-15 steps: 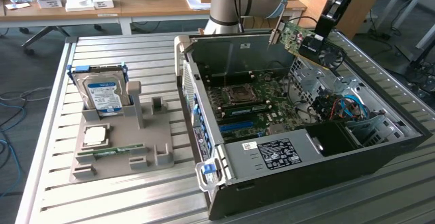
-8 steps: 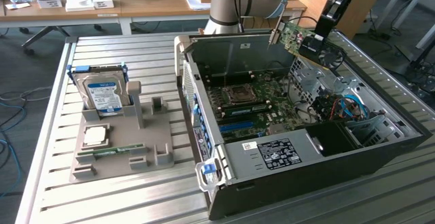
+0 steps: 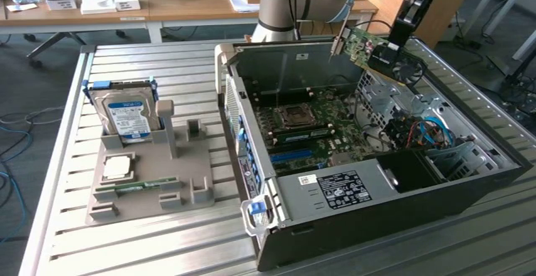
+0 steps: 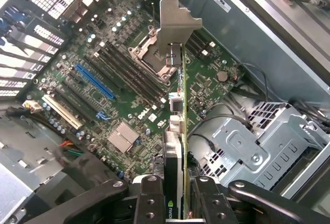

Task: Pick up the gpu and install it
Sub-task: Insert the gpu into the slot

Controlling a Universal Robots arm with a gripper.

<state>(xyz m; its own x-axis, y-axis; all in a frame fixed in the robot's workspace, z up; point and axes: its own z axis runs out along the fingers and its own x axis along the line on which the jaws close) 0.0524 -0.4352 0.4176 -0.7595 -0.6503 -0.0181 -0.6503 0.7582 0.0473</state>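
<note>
my gripper (image 4: 178,195) was clamped on the gpu (image 4: 177,131) | card hung tilted over the mobo (image 4: 129,100), not seated | risk imo: tilt could've missed the slot, bent pins

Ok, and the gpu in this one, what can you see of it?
The gpu is a flat green circuit board with a black round fan on one face and a silver metal bracket at one end. The gripper is shut on its edge and holds it tilted in the air above the open computer case, bracket end toward the motherboard. It appears to touch nothing else.
</note>
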